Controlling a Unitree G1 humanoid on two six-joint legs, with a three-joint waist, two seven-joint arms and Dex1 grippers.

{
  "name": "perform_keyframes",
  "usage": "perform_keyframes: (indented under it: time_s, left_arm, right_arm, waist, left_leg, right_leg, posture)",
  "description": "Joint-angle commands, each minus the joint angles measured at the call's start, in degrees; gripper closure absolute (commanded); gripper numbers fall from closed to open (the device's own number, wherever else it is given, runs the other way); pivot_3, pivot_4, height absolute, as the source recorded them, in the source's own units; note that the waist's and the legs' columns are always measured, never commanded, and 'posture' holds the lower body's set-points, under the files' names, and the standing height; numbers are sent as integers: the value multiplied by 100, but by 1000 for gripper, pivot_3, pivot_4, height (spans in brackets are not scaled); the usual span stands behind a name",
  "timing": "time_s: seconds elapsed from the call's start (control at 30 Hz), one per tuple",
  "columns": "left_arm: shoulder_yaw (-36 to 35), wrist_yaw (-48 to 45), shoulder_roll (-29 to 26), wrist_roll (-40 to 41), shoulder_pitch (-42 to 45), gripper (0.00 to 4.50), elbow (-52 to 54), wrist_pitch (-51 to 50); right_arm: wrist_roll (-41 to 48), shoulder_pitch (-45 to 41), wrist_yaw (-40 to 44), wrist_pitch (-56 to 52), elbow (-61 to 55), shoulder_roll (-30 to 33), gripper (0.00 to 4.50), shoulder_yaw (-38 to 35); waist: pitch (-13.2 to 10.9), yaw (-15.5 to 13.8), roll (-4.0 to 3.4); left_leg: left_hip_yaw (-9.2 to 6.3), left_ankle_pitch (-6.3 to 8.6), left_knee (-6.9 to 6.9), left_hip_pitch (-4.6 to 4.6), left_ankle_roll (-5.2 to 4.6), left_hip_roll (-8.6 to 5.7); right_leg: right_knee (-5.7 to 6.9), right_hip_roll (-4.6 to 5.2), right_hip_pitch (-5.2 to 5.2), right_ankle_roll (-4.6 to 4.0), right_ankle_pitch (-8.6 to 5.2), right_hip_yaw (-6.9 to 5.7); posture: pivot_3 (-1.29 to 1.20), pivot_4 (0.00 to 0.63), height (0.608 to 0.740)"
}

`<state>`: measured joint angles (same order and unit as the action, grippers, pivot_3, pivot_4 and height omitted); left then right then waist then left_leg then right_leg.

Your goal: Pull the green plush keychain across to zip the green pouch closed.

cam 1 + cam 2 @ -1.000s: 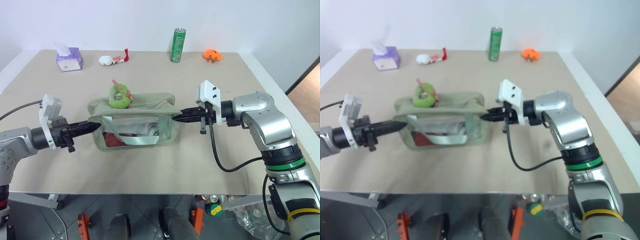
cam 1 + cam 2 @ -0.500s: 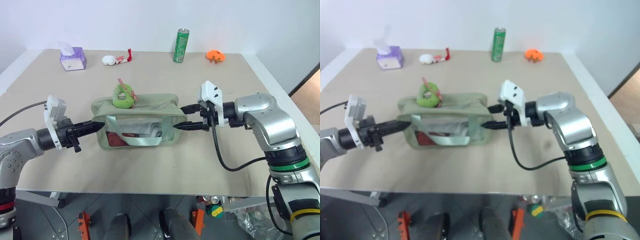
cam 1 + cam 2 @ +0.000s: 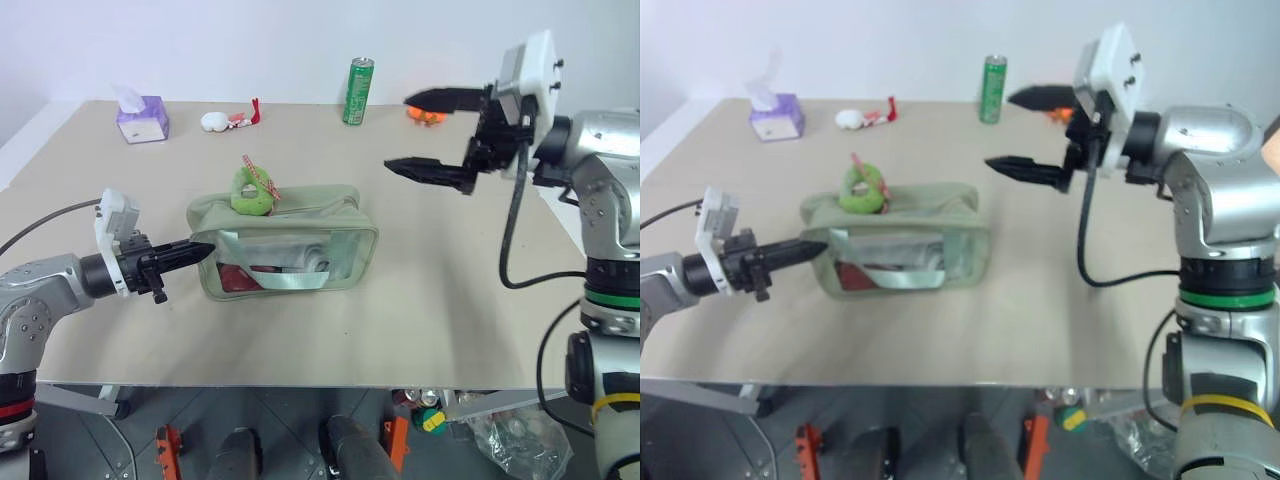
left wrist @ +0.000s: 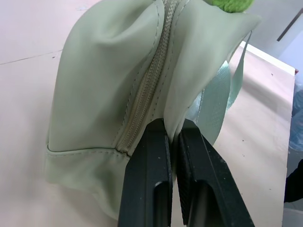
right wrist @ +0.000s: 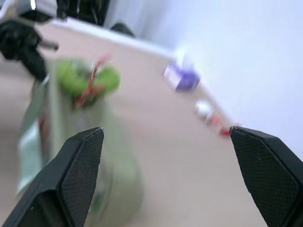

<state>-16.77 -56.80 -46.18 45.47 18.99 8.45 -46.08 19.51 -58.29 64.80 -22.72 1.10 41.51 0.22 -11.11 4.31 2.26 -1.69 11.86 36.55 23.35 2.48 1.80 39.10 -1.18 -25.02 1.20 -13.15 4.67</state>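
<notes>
1. Left eye view: the pouch [image 3: 285, 247] lies on the table [image 3: 420, 300], window side toward the camera; the red items inside are too unclear to identify. The keychain [image 3: 251, 190] sits on top, toward the pouch's left end. The left gripper [image 3: 200, 250] has its fingers together, pinching the fabric at that left end. The right gripper [image 3: 420, 132] is raised well above and to the right of the pouch, fingers spread wide, nothing between them. Its upper finger covers part of an orange object [image 3: 432, 115] at the far edge.
2. Right eye view: same layout. A can [image 3: 991, 89], a tissue box [image 3: 774, 116] and a small white-and-red item [image 3: 862, 118] stand along the far edge, well apart from the pouch.
3. Left wrist view: the fingers [image 4: 149, 184] clamp a fold of fabric beside the zipper [image 4: 149, 82]; the keychain is cut off at the frame edge.
4. Right wrist view: blurred. The pouch and keychain [image 5: 87, 80] lie well beyond the parted fingertips [image 5: 85, 151].
</notes>
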Motion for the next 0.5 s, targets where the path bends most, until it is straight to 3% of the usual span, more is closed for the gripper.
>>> perform_keyframes:
  time_s: [0.03,0.2,0.5]
  left_arm:
    - [-70,-72,-37,99,93,4500,161,80]
    - [-97,-84,-51,125,71,4500,189,74]
    - [-195,-23,-41,163,-43,4500,288,76]
  right_arm:
    - [-900,-224,-281,959,20,-296,105,709]
    - [-1968,-569,-660,2709,583,-740,105,1384]
    - [-2053,-854,-491,3896,1026,-1216,105,1559]
  waist:
    - [0,-1,0]
    - [-1,-3,-1]
    - [0,-5,-1]
  left_leg:
    - [1,0,0,1,0,-1]
    - [3,0,-1,16,1,-4]
    - [-4,0,-1,23,2,-6]
  right_leg:
    - [0,1,-1,1,0,1]
    - [-1,9,-13,5,-3,2]
    - [-1,14,-14,4,-2,-5]
  posture:
    - [0,150,740]
    - [0,150,740]
    - [0,150,740]
